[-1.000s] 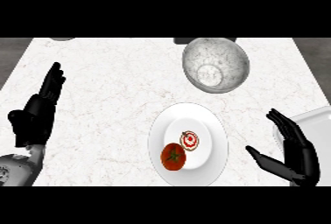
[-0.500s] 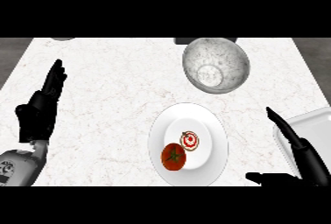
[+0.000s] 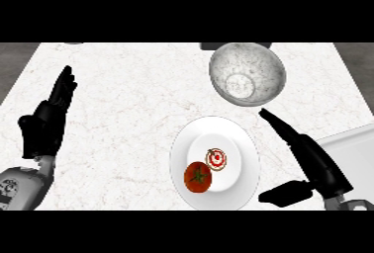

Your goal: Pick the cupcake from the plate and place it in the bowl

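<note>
1. The cupcake (image 3: 216,158) sits on the white plate (image 3: 245,143), near the plate's middle, with a tomato (image 3: 197,177) touching it on the side nearer the robot.
2. The right hand (image 3: 310,160) lies just beyond the plate's right rim, apart from the cupcake; its straight fingers (image 3: 281,126) point away from the robot toward the bowl (image 3: 247,73).
3. This hand is released: fingers extended, thumb (image 3: 285,192) spread toward the plate's near right edge, holding nothing.
4. The bowl stands beyond the plate's far rim, slightly to its right, close to it but not touching.
5. The left hand (image 3: 47,121) rests well to the left of the plate over the marble counter (image 3: 131,99), fingers straight and pointing away from the robot, grasping nothing.
6. A grey forearm (image 3: 22,185) enters left of the plate at the lower edge.
</note>
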Tool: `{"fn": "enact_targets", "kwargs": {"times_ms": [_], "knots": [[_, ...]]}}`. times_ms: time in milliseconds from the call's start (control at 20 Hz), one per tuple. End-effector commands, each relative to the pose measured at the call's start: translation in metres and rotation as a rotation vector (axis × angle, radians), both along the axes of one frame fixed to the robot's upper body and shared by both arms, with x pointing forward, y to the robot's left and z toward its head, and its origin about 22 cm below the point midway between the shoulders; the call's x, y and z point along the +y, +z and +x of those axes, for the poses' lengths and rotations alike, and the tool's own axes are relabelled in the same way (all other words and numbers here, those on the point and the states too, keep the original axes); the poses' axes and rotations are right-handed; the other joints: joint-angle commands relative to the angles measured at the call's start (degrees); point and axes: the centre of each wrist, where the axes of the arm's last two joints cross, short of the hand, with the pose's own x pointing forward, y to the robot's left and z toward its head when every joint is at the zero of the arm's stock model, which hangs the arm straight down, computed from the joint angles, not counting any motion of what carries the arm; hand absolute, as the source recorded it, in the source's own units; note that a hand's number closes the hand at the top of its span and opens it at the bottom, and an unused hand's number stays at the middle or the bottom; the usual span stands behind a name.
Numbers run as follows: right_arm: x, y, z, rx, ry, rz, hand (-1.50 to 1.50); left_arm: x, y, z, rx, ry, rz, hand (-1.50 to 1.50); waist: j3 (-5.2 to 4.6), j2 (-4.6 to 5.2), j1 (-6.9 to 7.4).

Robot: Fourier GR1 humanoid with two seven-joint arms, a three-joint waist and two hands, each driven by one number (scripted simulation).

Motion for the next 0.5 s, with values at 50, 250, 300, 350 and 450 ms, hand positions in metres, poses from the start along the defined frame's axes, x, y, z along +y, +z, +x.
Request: {"fn": "enact_targets", "kwargs": {"times_ms": [50,250,300,350,450], "knots": [[0.046,0.009,0.012,0.083,0.079,-0.085,-1.50,0.002,0.015,0.005,-0.020,-0.001,0.010,0.00,0.08,-0.04,-0.10],[0.060,0.009,0.031,0.146,0.093,-0.149,-1.50,-0.003,0.005,0.006,0.002,-0.004,-0.007,0.00,0.09,0.02,-0.22],[0.076,0.005,0.018,0.164,0.111,-0.164,-1.50,-0.013,-0.010,0.011,-0.001,0.008,0.004,0.00,0.08,0.05,-0.49],[0.074,-0.006,0.020,0.209,0.114,-0.186,-1.50,-0.024,0.015,-0.013,-0.012,-0.011,0.004,0.00,0.13,-0.15,0.25],[0.084,0.006,0.036,0.237,0.105,-0.222,-1.50,0.001,0.009,0.006,-0.013,0.012,-0.004,0.00,0.08,0.03,-0.25]]}}
